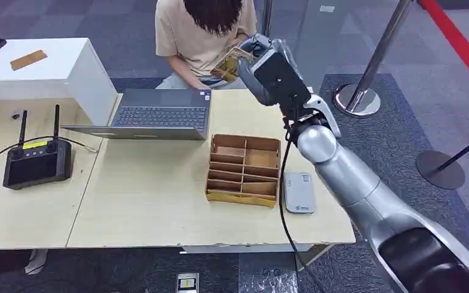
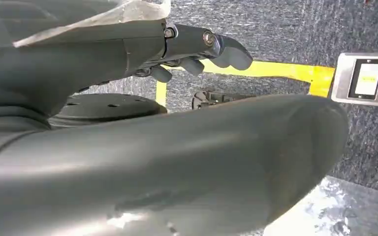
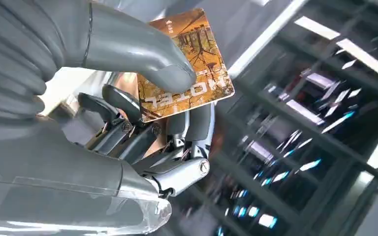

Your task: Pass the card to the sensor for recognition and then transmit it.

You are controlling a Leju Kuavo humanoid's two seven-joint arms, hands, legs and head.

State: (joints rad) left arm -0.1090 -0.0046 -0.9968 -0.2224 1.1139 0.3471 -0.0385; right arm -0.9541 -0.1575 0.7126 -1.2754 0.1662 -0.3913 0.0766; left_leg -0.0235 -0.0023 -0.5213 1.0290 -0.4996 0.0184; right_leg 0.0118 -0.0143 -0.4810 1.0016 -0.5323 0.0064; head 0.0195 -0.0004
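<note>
My right hand [image 3: 142,113] pinches an orange-brown printed hotel key card [image 3: 189,64]: the thick grey thumb presses its face and the darker fingers [image 3: 128,132] back it from behind. From the head view, that right hand [image 1: 253,52] is raised at about twelve o'clock, past the far edge of the pale wooden counter [image 1: 152,201], with the card [image 1: 231,61] held just in front of a seated person in a beige shirt [image 1: 195,30].

On the counter, a brown cardboard tray with compartments [image 1: 244,170] sits near the middle. A flat white rectangular card sensor [image 1: 299,192] lies just beside it at three o'clock. An open grey laptop [image 1: 152,116] stands at eleven o'clock from the tray. A black handheld controller with two antennas [image 1: 36,160] lies well apart at nine o'clock.

My left hand [image 2: 197,49] hangs over dark carpet, fingers [image 2: 231,54] open and extended, holding nothing.
</note>
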